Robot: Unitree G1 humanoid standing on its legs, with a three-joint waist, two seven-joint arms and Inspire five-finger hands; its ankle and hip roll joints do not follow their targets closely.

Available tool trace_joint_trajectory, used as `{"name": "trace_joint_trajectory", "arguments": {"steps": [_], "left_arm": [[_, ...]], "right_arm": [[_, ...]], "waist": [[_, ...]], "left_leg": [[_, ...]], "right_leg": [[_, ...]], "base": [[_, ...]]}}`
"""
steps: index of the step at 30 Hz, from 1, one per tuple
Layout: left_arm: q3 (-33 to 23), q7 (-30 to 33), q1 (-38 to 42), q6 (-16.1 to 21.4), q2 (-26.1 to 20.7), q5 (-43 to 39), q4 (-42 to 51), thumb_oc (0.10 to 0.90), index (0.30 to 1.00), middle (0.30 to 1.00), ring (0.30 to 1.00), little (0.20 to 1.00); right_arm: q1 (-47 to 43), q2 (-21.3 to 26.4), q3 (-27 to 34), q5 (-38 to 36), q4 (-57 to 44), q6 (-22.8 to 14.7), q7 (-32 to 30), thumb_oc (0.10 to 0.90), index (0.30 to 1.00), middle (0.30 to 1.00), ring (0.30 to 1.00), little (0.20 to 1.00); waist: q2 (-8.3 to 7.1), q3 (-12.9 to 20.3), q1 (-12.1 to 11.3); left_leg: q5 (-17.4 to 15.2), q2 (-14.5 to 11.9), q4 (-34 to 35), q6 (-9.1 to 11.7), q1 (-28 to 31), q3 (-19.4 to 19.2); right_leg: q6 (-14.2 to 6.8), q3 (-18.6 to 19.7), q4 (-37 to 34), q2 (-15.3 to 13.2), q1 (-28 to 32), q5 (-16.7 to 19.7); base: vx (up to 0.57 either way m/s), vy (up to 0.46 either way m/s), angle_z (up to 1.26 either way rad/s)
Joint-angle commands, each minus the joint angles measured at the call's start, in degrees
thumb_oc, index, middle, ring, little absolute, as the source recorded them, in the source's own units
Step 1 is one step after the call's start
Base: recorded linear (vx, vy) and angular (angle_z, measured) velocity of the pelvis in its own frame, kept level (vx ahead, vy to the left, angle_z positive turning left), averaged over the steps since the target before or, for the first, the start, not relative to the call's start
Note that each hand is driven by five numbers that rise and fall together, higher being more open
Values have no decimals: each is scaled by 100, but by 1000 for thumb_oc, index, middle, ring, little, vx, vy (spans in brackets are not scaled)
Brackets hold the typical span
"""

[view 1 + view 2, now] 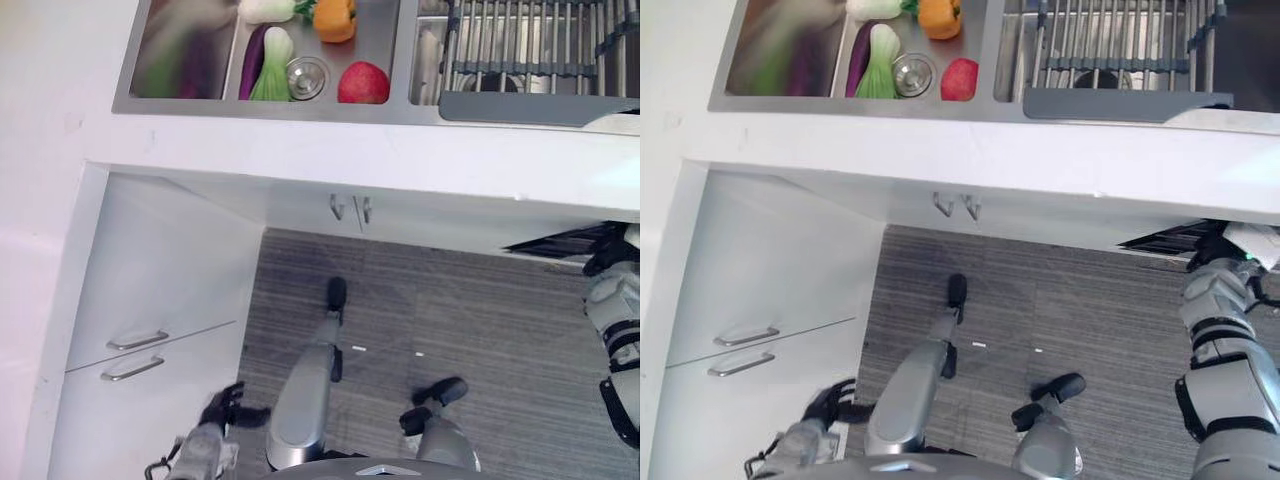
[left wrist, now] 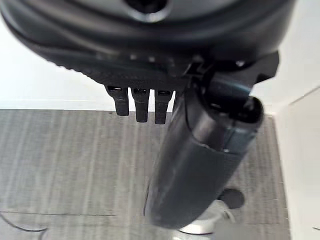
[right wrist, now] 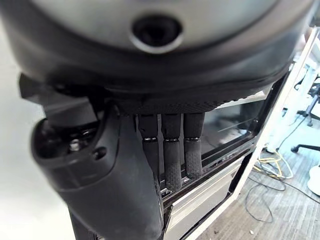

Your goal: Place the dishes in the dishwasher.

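A grey dish rack lies over the right basin of the steel sink; whether it holds dishes I cannot tell. The dark dishwasher sits under the counter at the right, its dark front also in the right wrist view. My right hand hangs just before it, fingers curled and empty, their tips close to the front's upper edge. Low beside the white drawers is my left hand, its fingers straight above the floor and holding nothing.
The left basin holds an orange pepper, a red fruit, a green leafy vegetable and an aubergine. Two white drawers with metal handles stand at the left. Cabinet doors close the space under the sink. Grey floor lies between.
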State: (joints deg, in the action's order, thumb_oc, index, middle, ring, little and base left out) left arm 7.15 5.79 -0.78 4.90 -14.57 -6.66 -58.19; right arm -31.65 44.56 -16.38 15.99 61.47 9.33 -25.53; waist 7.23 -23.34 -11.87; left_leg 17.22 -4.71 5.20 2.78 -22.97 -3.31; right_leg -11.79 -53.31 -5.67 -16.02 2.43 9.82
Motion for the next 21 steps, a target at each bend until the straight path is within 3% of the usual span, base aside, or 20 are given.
{"name": "trace_joint_trajectory", "arguments": {"steps": [1,5,9,10,15,18,20,21], "left_arm": [[345,66,-483,-135,-305,-184,-402,800,900,900,900,900],[-4,-12,-469,-208,-212,-210,-544,800,900,900,900,900],[-225,-133,-423,-239,-107,-200,-693,800,900,900,900,900],[-309,-204,-471,-241,-63,-206,-820,800,900,900,900,900],[-634,-383,-462,-297,1,-574,-1173,800,900,900,900,900],[-922,-588,-419,-287,1,-1033,-1360,800,900,900,900,900],[-911,-638,-371,-264,-37,-1081,-1389,800,900,900,900,900],[-866,-637,-342,-235,-79,-1167,-1327,800,900,900,900,900]], "right_arm": [[-496,-104,-305,433,-1137,-992,-403,800,900,900,900,900],[979,-1198,221,57,-1066,-1088,-215,800,900,900,900,900],[2090,-2024,257,-280,-655,-1192,376,800,900,900,900,900],[2440,-2259,295,-436,-392,-1199,578,800,900,900,900,900],[2870,-2575,470,-674,97,-1161,828,800,900,900,900,900],[3090,-2727,584,-764,398,-1096,1089,800,900,900,900,900],[3108,-2724,525,-674,534,-1079,1236,800,900,900,900,900],[3110,-2718,505,-682,606,-1081,1348,800,900,900,900,900]], "waist": [[-101,773,-441],[-358,892,-201],[-554,1005,50],[-686,1094,219],[-846,1278,335],[-926,1377,454],[-914,1399,579],[-878,1364,676]], "left_leg": [[-773,-396,-23,708,359,5],[-953,-423,-28,615,682,-170],[-1106,-521,-42,594,1030,-351],[-1188,-548,-56,545,1241,-493],[-1338,-542,-59,448,1667,-747],[-1553,-389,-49,272,2057,-845],[-1664,-285,-43,144,2312,-853],[-1717,-179,-38,-3,2536,-804]], "right_leg": [[-50,224,509,-509,-115,-589],[-32,298,675,-543,-21,-635],[11,347,786,-489,133,-739],[10,481,767,-427,193,-747],[-42,749,873,-452,241,-694],[-122,949,1527,-668,169,-726],[-237,1283,2213,-869,-22,-527],[-287,1912,3040,-958,-311,-476]], "base": [[40,19,7],[59,41,6],[61,41,-6],[64,65,-13],[82,95,-51],[87,162,-46],[96,258,-34],[44,309,-11]]}}
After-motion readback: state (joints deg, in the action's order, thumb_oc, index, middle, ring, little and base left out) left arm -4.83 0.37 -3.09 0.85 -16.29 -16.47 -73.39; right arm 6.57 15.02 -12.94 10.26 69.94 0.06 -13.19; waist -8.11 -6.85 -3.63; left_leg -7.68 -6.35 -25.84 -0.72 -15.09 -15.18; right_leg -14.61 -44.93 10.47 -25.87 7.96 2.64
